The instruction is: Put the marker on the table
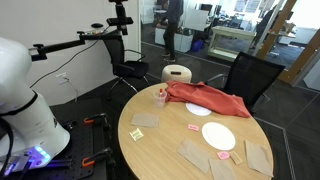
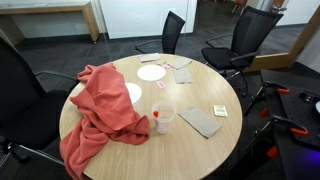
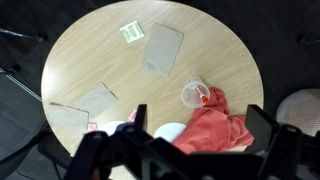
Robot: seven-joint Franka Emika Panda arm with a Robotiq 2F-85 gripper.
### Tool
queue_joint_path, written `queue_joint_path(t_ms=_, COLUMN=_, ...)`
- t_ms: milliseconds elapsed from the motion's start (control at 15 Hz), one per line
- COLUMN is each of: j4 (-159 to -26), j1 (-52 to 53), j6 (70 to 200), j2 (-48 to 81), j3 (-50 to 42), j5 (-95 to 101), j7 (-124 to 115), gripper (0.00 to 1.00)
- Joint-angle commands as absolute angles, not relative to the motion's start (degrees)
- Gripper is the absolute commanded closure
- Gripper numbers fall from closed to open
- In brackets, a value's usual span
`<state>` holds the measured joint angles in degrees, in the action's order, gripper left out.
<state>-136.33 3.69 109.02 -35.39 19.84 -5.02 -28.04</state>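
Note:
The marker (image 3: 204,99) is a short red stick standing in a small clear cup (image 3: 193,95) on the round light wood table (image 3: 110,60). The marker shows in both exterior views (image 1: 162,94) (image 2: 157,114), beside a crumpled red cloth (image 2: 100,110). My gripper (image 3: 200,125) is open and empty, high above the table, with its dark fingers framing the cloth (image 3: 215,130) and the cup. The gripper shows only in the first exterior view.
A white plate (image 2: 152,72) and brown napkins (image 2: 202,121) (image 3: 162,48) lie on the table, with small pink tags (image 1: 193,127). Another plate (image 3: 170,131) sits at the cloth's edge. Black chairs (image 1: 245,75) (image 2: 170,30) stand around the table.

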Motion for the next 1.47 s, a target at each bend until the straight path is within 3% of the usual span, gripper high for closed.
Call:
queue_joint_path(t_ms=0, j4=-136.26, j1=5.09, j6=115.32, j2=-31.03, j3=15.98, j5=-4.34, j7=-19.84, gripper=0.0)
queue_joint_path(t_ms=867, j4=-137.21, j1=9.69, j6=137.37, j2=-13.39, j3=7.92, j5=-6.03, j7=11.53, gripper=0.0)
queue_joint_path(t_ms=1400, j4=-137.02, j1=9.85, j6=137.25, j2=-11.29, j3=8.0, j5=-5.33, j7=13.05, gripper=0.0)
